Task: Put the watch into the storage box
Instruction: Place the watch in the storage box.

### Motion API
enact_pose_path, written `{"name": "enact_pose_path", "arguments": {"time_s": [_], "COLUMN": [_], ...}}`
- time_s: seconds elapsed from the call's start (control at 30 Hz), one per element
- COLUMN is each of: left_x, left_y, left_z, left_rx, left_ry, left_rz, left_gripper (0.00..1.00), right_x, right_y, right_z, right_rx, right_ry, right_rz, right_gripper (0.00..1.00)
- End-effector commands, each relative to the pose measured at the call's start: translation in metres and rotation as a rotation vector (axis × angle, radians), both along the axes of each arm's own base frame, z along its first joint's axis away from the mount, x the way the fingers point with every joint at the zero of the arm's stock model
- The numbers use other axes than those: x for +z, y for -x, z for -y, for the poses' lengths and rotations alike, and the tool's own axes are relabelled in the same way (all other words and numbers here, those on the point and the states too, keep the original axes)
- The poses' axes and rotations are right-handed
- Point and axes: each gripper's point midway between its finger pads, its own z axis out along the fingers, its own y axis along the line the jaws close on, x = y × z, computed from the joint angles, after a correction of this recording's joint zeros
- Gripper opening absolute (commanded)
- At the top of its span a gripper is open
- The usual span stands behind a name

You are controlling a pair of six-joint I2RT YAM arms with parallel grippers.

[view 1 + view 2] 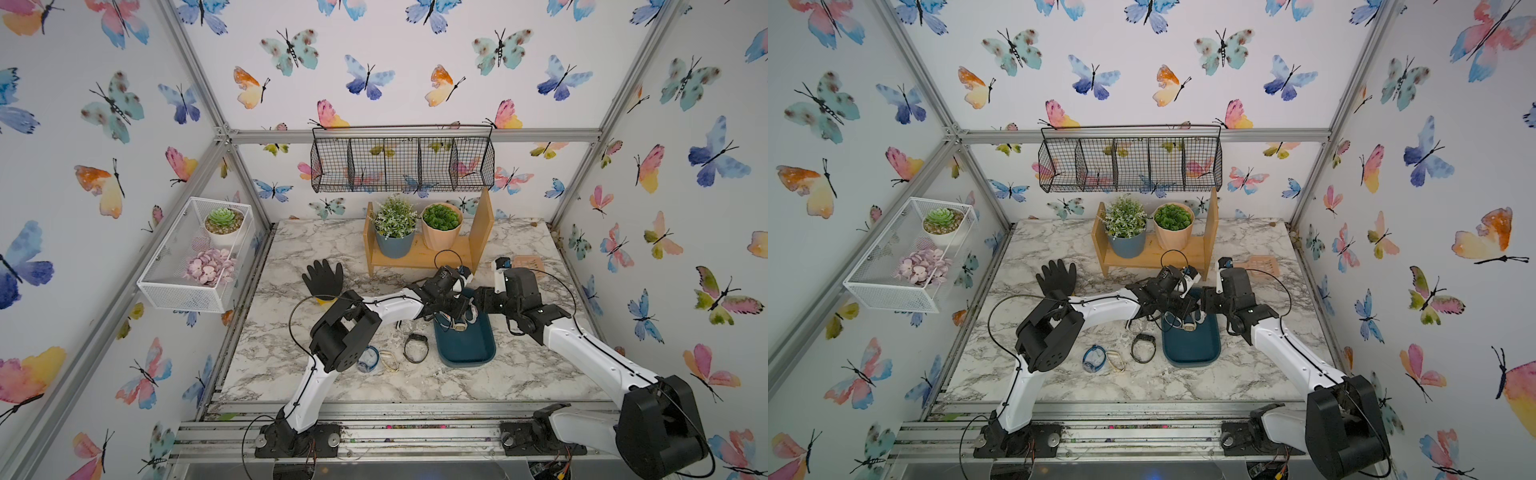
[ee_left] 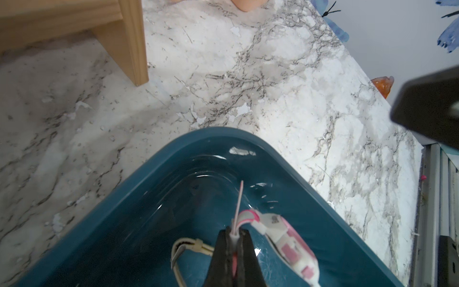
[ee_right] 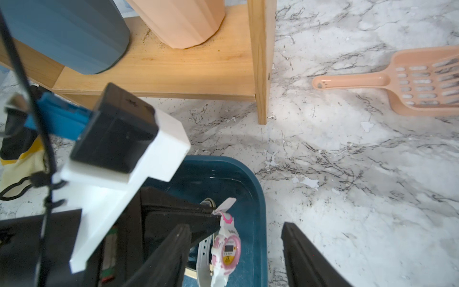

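- Between the fingertips of the left hand (image 2: 234,232), which are pressed together, a thin pale strap end is pinched. It belongs to the watch (image 2: 285,238).
- Just below and beside those fingertips the pink-and-white watch hangs by that strap, inside the rim of the storage box (image 2: 223,131). Whether its case touches the box floor I cannot tell.
- Under the same hand a beige strap (image 2: 178,251) lies on the box floor.
- Close by, facing the left hand across the far end of the box, the right hand (image 3: 234,226) is partly open and grips nothing. In the right wrist view the watch shows in the gap ahead of its fingers (image 3: 298,248), untouched by them.
- Nearer the robot than both hands, the rest of the teal box floor is bare in both top views (image 1: 465,345) (image 1: 1192,349).
- Beside the box, on the left hand's side, a black band (image 1: 415,347), a gold loop (image 1: 388,361) and a blue-rimmed piece (image 1: 368,359) lie on the marble desk (image 1: 519,365).
- Beyond the hands stands a wooden shelf (image 3: 173,74) with two pots, and farther out on the right hand's side lies a pink scoop (image 3: 422,82).
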Motion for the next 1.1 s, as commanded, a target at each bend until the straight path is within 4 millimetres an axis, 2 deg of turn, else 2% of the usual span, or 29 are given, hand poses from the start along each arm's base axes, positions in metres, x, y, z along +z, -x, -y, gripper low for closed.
{"name": "enact_pose_path", "arguments": {"time_s": [0.0,0.17,0.3,0.43,0.53,0.63,0.73,0.77,0.8,0.87,1.07], "left_x": [-0.007,-0.005,-0.005,0.002,0.014,0.033,0.056,0.057,0.078,0.090,0.113], "left_y": [0.004,0.002,0.001,-0.002,-0.007,-0.013,-0.022,-0.027,-0.029,-0.036,-0.045], "left_z": [0.005,0.005,0.006,0.004,0.001,-0.009,-0.029,-0.039,-0.050,-0.072,-0.135], "left_rx": [-0.018,-0.012,-0.008,0.006,0.026,0.065,0.116,0.141,0.166,0.211,0.309], "left_ry": [-0.005,-0.004,-0.002,-0.006,0.000,0.043,0.102,0.102,0.125,0.131,0.118], "left_rz": [-0.020,-0.013,-0.012,0.009,0.042,0.089,0.115,0.120,0.150,0.177,0.195], "left_gripper": [0.07,0.14,0.25,0.31,0.36,0.37,0.37,0.36,0.37,0.37,0.37], "right_x": [0.002,0.004,0.009,0.013,0.017,0.024,0.035,0.038,0.042,0.046,0.043], "right_y": [0.003,0.005,0.004,0.006,0.008,0.013,0.016,0.018,0.019,0.021,0.030], "right_z": [-0.001,-0.007,-0.009,-0.012,-0.019,-0.035,-0.049,-0.054,-0.059,-0.067,-0.097], "right_rx": [0.013,0.048,0.066,0.092,0.136,0.220,0.293,0.315,0.342,0.381,0.490], "right_ry": [-0.018,-0.029,-0.033,-0.039,-0.053,-0.106,-0.163,-0.176,-0.187,-0.186,-0.148], "right_rz": [0.011,0.015,0.028,0.040,0.052,0.063,0.088,0.095,0.106,0.112,0.104], "right_gripper": [0.65,0.65,0.65,0.66,0.65,0.65,0.64,0.63,0.63,0.63,0.62]}}
